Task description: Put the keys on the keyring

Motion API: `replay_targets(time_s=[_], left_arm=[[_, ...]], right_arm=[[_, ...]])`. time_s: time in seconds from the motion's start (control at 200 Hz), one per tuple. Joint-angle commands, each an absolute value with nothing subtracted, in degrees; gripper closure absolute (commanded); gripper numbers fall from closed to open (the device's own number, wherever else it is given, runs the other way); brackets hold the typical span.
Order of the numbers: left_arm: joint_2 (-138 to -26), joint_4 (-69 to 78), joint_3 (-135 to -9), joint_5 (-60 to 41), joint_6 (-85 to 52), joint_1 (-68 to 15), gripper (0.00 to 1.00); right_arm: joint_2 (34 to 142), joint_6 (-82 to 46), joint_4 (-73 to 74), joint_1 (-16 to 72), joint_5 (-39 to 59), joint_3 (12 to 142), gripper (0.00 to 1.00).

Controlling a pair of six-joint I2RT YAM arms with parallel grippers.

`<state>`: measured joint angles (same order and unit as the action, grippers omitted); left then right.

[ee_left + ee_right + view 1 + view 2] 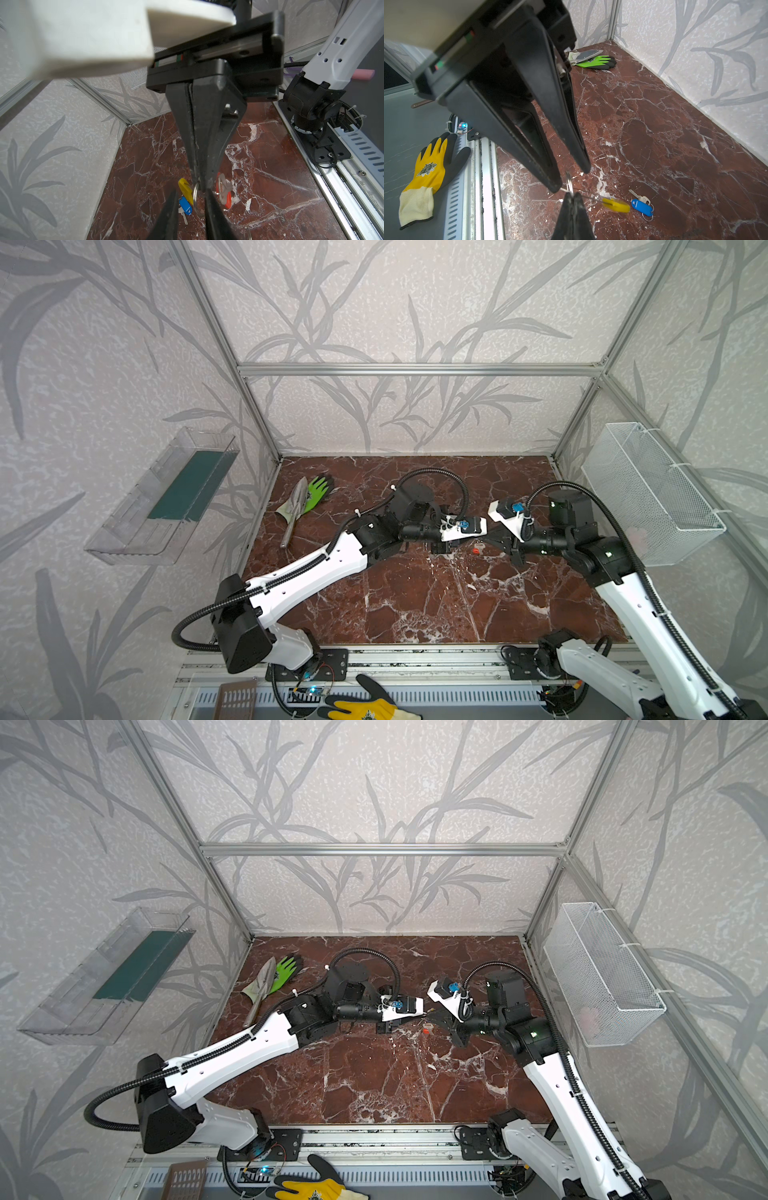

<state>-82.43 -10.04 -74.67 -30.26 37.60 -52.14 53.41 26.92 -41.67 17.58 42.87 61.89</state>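
Observation:
The keyring (569, 182), a thin metal ring with a yellow tag (615, 204) hanging from it, is held just above the marble table (415, 605). My right gripper (572, 195) is shut on its lower edge. My left gripper (571, 178) faces it, and its fingers stand apart on either side of the keyring (195, 195). In the left wrist view my left gripper (191, 192) meets the shut right gripper (200, 185). The blue-tagged key (641, 205) lies on the table beside the grippers. The red-orange-tagged key (223, 193) lies on their other side, and both top views show the red-orange-tagged key (478, 548).
A green glove (319, 488) and a metal trowel (296, 504) lie at the back left. A white wire basket (648, 489) hangs on the right wall and a clear tray (166, 497) on the left wall. A yellow glove (365, 705) lies beyond the front rail.

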Motion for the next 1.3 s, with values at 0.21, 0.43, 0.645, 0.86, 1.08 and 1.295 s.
replay_targets(time_s=[0.21, 0.43, 0.645, 0.86, 1.08, 1.295], left_arm=[[-84.2, -12.7, -77.5, -31.8, 39.6, -52.5, 0.85], [-84.9, -12.5, -78.3, -32.6, 39.3, -52.6, 0.88], [-85.3, -10.3, -78.2, -33.5, 36.8, -52.5, 1.0], [-84.1, -3.7, -75.2, -34.4, 30.4, -51.5, 1.0], [-82.1, 4.3, -72.2, -35.8, 23.7, -50.4, 1.0], [-80.9, 8.8, -70.5, -35.9, 20.4, -50.2, 1.0]], right_arm=[[52.0, 27.9, -41.0, 17.8, 43.8, 63.1, 1.0], [52.2, 28.6, -40.7, 17.9, 44.2, 62.4, 1.0], [50.9, 28.6, -38.3, 17.9, 42.6, 61.1, 0.92], [45.8, 27.6, -33.5, 16.9, 37.3, 56.3, 0.68], [40.6, 23.3, -26.6, 12.2, 40.2, 50.4, 0.65], [41.0, 20.0, -21.8, 11.3, 44.6, 48.3, 0.66]])
